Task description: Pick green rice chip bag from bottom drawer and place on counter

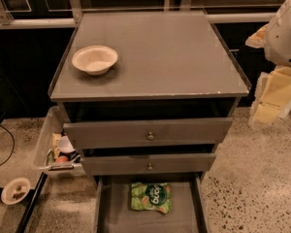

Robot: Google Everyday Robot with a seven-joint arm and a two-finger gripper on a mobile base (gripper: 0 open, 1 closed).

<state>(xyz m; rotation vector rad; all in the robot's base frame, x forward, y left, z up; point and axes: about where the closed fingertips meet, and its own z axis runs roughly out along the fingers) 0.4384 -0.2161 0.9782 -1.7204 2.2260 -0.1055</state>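
Crinkly green bag (151, 197); end effector (273, 97) right

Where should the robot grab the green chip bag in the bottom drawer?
Probably pinch the green rice chip bag across its crinkly middle, coming straight down from above. It lies flat on the bottom drawer floor, so no side sticks up. Its back edge sits close under the lower knobbed drawer, so lean in from the front. The gripper hangs far off, beside the counter.
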